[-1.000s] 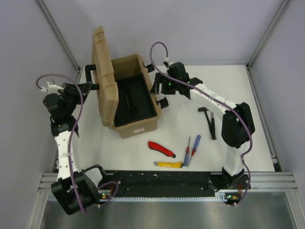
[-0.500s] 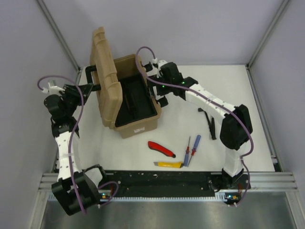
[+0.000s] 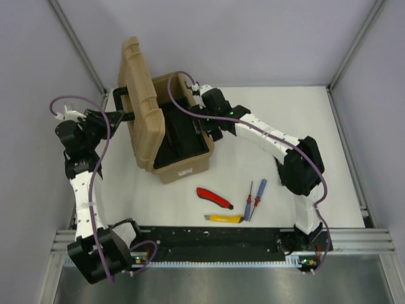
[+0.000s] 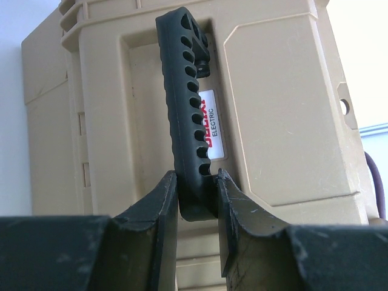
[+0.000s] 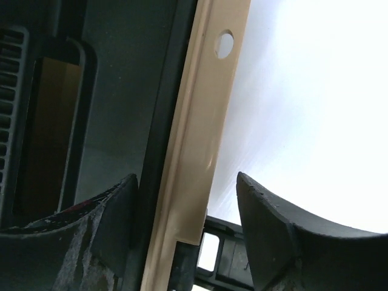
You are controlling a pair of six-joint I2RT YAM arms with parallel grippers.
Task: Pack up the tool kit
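left hand (image 4: 197, 176): clenched on black handle (image 4: 185, 91), one finger each side of its lower end
handle: on the outer face of lid (image 3: 140, 88), which stands upright
right hand (image 5: 187, 179): released, jaws apart astride the right rim (image 5: 200, 121) of the toolbox (image 3: 183, 170); one finger inside over black tray (image 3: 180, 136), one outside over white surface (image 3: 316, 120)
rim vs right hand: between the fingers, nearer the inner one; outer finger clear of it
toolbox: far left of surface, open, between the two hands
red knife (image 3: 214, 197): on surface in front of toolbox, well apart from both hands
yellow knife (image 3: 224, 218): near edge, just beside red knife
red screwdriver (image 3: 249, 199), blue screwdriver (image 3: 258, 197): side by side, right of the knives
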